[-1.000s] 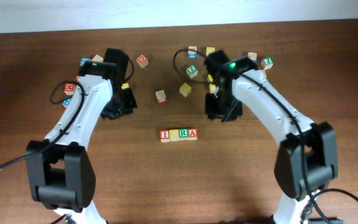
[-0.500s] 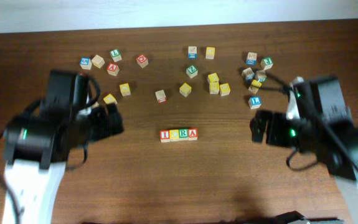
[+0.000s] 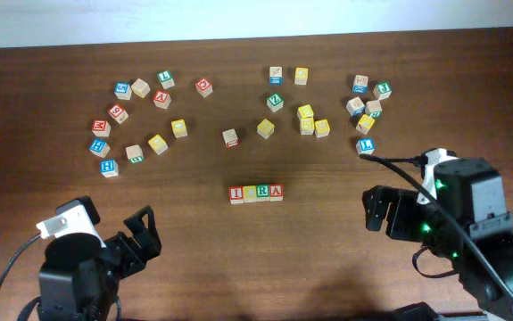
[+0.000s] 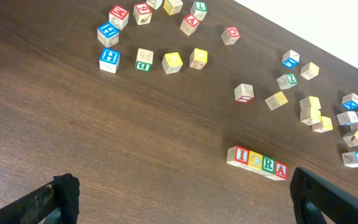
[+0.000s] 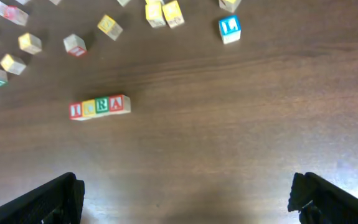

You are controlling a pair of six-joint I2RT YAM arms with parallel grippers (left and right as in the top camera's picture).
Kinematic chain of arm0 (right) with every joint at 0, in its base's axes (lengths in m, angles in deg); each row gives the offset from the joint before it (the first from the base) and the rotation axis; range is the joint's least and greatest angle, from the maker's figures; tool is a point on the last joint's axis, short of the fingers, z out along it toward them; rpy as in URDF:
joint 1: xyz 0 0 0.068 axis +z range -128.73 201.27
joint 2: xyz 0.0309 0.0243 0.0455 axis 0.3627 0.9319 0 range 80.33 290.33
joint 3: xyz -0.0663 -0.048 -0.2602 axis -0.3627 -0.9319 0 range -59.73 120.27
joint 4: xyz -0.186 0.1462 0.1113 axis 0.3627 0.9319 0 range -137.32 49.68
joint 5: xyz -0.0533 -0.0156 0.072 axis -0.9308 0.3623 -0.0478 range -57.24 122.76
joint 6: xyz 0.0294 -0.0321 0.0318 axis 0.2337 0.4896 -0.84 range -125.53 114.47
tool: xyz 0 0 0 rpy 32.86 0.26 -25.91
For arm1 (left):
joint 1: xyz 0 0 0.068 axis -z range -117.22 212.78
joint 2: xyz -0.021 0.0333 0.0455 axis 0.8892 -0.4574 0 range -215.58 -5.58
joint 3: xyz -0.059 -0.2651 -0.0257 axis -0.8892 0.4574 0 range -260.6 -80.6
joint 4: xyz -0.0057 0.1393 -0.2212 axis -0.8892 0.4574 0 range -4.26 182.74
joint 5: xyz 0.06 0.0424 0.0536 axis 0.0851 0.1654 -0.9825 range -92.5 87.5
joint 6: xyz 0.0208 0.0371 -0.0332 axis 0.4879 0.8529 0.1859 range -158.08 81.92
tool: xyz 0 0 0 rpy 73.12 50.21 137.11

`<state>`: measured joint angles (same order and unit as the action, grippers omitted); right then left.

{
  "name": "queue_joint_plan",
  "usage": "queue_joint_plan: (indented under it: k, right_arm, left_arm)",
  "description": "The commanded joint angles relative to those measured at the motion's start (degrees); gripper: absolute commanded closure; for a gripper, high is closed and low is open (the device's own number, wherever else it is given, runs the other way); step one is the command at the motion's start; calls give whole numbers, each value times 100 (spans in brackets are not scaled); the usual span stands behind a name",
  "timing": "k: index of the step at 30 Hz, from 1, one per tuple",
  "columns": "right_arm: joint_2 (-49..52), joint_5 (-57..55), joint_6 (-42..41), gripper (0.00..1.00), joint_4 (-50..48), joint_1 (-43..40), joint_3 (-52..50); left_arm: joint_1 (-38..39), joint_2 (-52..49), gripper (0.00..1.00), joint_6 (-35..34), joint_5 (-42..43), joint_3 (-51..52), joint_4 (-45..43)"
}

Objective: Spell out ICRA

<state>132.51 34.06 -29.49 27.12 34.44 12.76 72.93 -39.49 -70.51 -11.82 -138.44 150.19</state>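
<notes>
Four letter blocks stand side by side in a row [image 3: 256,193] at the middle of the table and read I, C, R, A. The same row [image 4: 257,162] shows in the left wrist view, and the row [image 5: 99,106] appears again in the right wrist view. My left gripper [image 3: 142,234] is pulled back at the front left, open and empty, its fingers wide apart over bare wood [image 4: 185,194]. My right gripper [image 3: 377,212] is at the front right, also open with nothing in it [image 5: 185,194]. Neither touches the row.
Loose letter blocks lie scattered across the far half of the table: a left cluster [image 3: 118,116], a middle group [image 3: 274,102] and a right cluster [image 3: 368,107]. A blue block [image 3: 366,145] lies nearest the right arm. A pale wall edge runs along the back.
Both arms have drawn back from beside the blocks to the table's front corners. Both grippers have opened wide. The row of four blocks has not moved.
</notes>
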Motion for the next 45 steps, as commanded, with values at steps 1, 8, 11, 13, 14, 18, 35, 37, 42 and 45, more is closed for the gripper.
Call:
queue_joint_plan:
  k: [1, 8, 11, 13, 14, 18, 35, 37, 42, 45]
  right_arm:
    - [138, -48, -4, 2, 35, 2, -33]
    - [691, -52, -2, 2, 125, 2, -35]
    - [1084, -50, -2, 2, 166, 2, -33]
    - [1351, -50, -4, 2, 164, 2, -33]
    - [1447, -46, -4, 2, 166, 2, -33]
    - [1655, -52, -2, 2, 144, 2, -35]
    - [-2142, -46, 1497, 1, -4199, -20, -3462]
    - [-2527, -50, 1497, 2, -4743, -20, -4017]
    - [-3652, 258, 1563, 2, -5984, -496, -5206]
    - [-4028, 256, 1652, 2, -6151, -667, -5484]
  left_arm:
    - [-20, 28, 1, -55, -103, 48, -13]
    - [-20, 28, 1, -55, -103, 48, -13]
    - [-20, 28, 1, -55, -103, 48, -13]
    - [-20, 28, 1, -55, -103, 48, -13]
    - [-20, 28, 1, -55, -103, 48, -13]
    - [-20, 28, 1, -55, -103, 48, -13]
    - [-20, 28, 1, -55, -103, 48, -11]
    - [-20, 28, 1, -55, -103, 48, -11]
    - [-20, 28, 1, -55, -103, 48, 0]
    - [-20, 28, 1, -55, -103, 48, 151]
